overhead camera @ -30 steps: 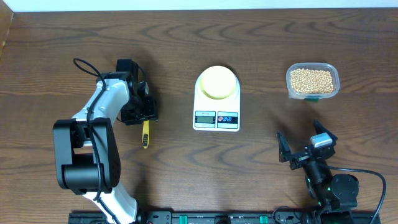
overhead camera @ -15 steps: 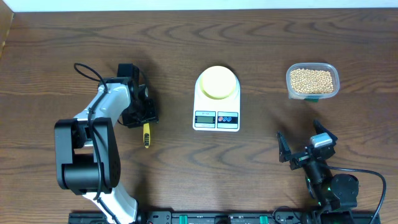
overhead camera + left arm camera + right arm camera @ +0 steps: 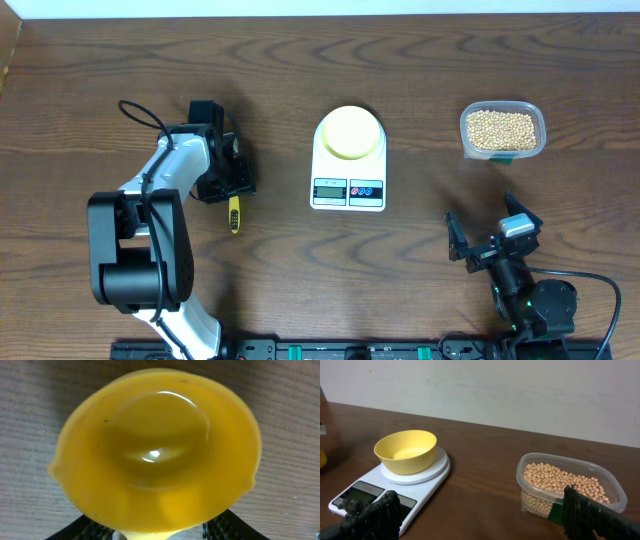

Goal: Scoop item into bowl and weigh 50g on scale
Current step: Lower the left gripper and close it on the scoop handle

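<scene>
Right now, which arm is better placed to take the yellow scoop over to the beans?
Left. The left tool sits right over the scoop, whose empty cup fills the left wrist view. The right tool stands open near the front edge, closer to the beans but far from the scoop.

Table: dark brown wood with a wavy grain, running the whole width of the overhead view.
Scoop: bright yellow plastic, its glossy round hollow facing the left wrist camera; from overhead only its handle shows, on the left side of the table, pointing toward the near edge.
Container: clear rounded-square plastic tub, upright at the far right of the table, a green label on its front.
Wall: pale and plain, behind the table's far edge.
</scene>
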Available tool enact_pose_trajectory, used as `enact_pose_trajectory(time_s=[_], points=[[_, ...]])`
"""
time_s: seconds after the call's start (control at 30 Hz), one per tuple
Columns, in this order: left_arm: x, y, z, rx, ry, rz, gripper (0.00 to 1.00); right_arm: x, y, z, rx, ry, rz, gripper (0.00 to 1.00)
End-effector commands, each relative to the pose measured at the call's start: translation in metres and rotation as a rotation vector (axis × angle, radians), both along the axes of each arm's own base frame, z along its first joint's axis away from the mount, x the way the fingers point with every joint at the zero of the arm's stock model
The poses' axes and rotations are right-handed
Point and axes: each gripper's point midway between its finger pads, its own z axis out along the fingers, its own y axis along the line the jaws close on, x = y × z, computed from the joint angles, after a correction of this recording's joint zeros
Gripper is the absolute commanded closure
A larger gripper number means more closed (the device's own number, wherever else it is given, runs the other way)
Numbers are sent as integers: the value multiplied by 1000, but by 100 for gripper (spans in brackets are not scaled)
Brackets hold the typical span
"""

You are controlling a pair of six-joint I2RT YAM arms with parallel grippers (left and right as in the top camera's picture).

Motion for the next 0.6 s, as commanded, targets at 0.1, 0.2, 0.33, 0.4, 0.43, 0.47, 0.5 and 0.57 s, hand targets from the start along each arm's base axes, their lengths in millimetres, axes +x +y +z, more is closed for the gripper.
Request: enact_pose_trajectory(time_s=[0.1,0.2,0.33,0.4,0.43,0.47,0.5,0.57], points=[[6,2,39,15,-118,0,24,0,0,-1,13,6,-2,1],[6,2,42,15,-125,-3,21,0,0,-1,13,6,-2,1],[-8,1,25,14,-88,-4,21,0,0,-1,13,6,-2,1],[-16,1,16,15,-70,-4,24,0,0,-1,13,6,-2,1],[-18,1,13,14,-68,-4,25,0,0,-1,13,6,-2,1],[-20,1,10,14,-67,-4,27,0,0,-1,13,6,-2,1],[-22,1,8,14,-65,-1,28,0,0,-1,13,6,-2,1],[-26,1,1,13,-62,4,29,0,0,-1,13,6,-2,1]])
